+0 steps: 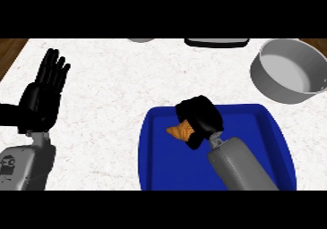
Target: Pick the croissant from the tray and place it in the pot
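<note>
Over the blue plastic tray (159, 170), the right hand (202, 117) curls round the golden-brown croissant (181, 130); transfer to the grey metal pot (275, 85) remains.

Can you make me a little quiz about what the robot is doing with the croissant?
1. True or false: the croissant is already inside the pot.
2. Which robot hand is curled round the croissant? A) the left robot hand B) the right robot hand
3. Fill in: the croissant is over the blue ____.

Key:
1. False. The pot stands at the far right with nothing inside, and the croissant is over the tray.
2. B. The left one rests open at the left, fingers up.
3. tray
</note>
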Action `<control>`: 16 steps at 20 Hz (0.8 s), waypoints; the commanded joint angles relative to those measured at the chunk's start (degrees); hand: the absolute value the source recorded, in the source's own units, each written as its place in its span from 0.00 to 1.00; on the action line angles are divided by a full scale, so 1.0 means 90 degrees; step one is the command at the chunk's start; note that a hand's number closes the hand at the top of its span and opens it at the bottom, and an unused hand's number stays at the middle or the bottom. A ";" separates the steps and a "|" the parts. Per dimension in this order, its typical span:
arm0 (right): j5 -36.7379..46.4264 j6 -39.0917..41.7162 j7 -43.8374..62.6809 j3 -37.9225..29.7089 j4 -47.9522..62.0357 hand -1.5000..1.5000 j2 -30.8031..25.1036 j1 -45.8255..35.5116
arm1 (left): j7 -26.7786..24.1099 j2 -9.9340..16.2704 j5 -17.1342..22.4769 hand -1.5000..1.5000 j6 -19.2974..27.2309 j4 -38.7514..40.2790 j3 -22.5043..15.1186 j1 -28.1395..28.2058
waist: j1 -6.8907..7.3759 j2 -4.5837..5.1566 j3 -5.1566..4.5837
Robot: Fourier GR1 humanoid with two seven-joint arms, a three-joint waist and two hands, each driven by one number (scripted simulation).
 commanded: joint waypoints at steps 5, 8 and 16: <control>0.0395 -0.1437 0.3655 -0.0323 -0.0196 1.00 0.0105 -0.1345 | -0.0163 -0.0117 -0.0132 0.50 0.0115 0.0365 -0.0028 -0.0204 | -0.0043 -0.0009 -0.0016; 0.0745 -0.2018 0.4578 -0.0240 -0.0111 1.00 0.0106 -0.1681 | -0.0199 -0.0073 -0.0100 0.50 0.0082 0.0317 0.0028 -0.0170 | -0.0029 -0.0017 -0.0009; 0.1769 -0.2114 0.5279 -0.0950 -0.1089 1.00 -0.0366 -0.1711 | -0.0156 0.0053 -0.0060 0.50 -0.0020 0.0261 0.0144 0.0061 | -0.0230 -0.0052 -0.0005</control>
